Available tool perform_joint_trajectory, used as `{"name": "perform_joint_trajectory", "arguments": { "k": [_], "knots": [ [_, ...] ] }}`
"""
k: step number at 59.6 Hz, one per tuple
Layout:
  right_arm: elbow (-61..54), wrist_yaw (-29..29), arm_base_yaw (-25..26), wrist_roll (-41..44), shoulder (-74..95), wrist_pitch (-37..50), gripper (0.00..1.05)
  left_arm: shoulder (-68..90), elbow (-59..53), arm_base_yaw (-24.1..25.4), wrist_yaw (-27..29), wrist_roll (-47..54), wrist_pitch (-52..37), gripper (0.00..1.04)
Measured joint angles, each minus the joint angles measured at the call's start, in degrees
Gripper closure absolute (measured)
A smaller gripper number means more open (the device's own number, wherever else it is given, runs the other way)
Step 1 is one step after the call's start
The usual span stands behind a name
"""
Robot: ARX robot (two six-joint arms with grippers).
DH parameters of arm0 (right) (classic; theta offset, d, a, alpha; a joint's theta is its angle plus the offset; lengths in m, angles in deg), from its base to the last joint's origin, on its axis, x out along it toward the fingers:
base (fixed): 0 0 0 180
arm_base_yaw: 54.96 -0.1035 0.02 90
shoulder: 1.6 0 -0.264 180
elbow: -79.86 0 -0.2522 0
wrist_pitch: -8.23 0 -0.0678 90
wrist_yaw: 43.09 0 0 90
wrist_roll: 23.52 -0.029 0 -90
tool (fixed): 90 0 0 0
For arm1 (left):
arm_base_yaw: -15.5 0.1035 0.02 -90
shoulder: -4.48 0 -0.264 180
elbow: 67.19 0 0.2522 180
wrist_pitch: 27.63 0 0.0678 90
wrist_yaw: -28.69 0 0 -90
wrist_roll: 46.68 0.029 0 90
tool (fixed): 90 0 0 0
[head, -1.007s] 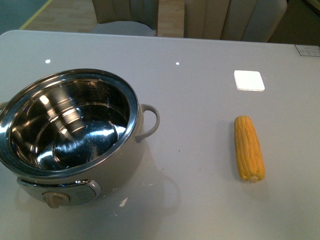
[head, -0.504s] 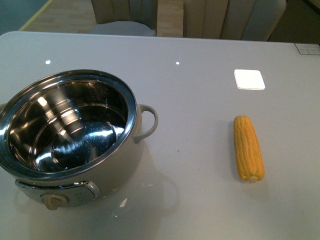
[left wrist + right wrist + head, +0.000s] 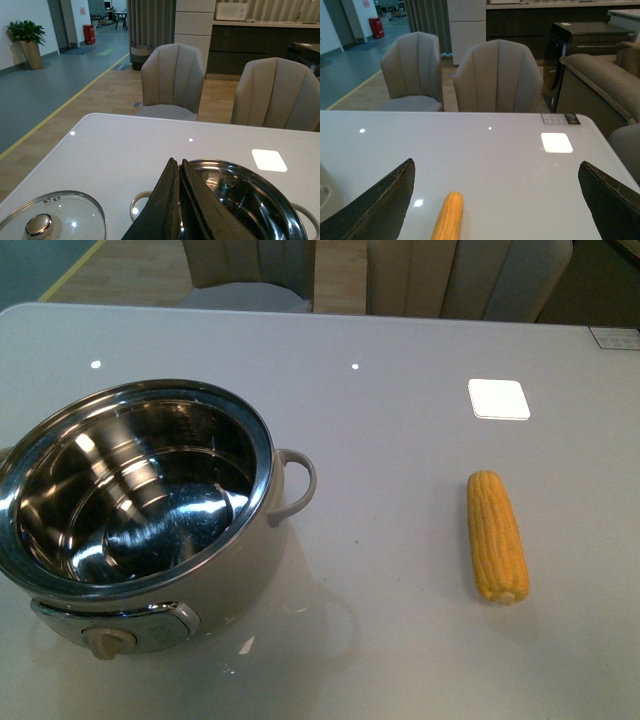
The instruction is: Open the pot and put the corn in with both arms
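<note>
The pot (image 3: pixel 269 468) shifted slightly, then settled, lid (image 3: pixel 50 220) off. My left end effector (image 3: pixel 178 162) is clenched empty. My right end effector (image 3: pixel 496 164) is spread wide, facing the corn (image 3: pixel 497 536).

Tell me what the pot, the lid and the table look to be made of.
Pot: polished steel bowl and rim, with mirror reflections inside. The cream outer shell is smooth, likely plastic or painted metal.
Lid: clear glass, since the table shows through it, with a metal-looking rim.
Table: glossy grey top that reflects the ceiling lights. It could be glass or lacquer; I cannot tell which.
</note>
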Motion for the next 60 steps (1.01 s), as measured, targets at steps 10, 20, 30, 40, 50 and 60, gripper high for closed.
{"name": "perform_joint_trajectory", "arguments": {
  "k": [10, 20, 30, 40, 50, 60],
  "knots": [
    [0.00, 0.00, 0.00, 0.00, 0.00, 0.00, 0.09, 0.00, 0.00, 0.00, 0.00, 0.00, 0.00, 0.68],
    [0.00, 0.00, 0.00, 0.00, 0.00, 0.00, 0.09, 0.00, 0.00, 0.00, 0.00, -0.02, 0.00, 0.38],
    [0.00, -0.02, 0.00, 0.00, 0.00, 0.00, 0.09, 0.00, 0.00, 0.00, 0.00, 0.00, 0.00, 0.07],
    [0.00, -0.02, 0.00, 0.00, 0.00, 0.00, 0.09, 0.00, 0.00, 0.00, 0.00, 0.00, 0.00, 0.07],
    [7.67, 3.02, 0.09, -5.33, 11.06, -18.27, 0.09, 0.00, 0.00, 0.00, 0.00, 0.00, 0.00, 0.07],
    [11.78, 1.66, -1.57, -10.01, 25.42, -27.12, 0.09, -0.02, 0.00, 0.00, 0.00, -0.02, 0.00, 0.07]
  ]
}}
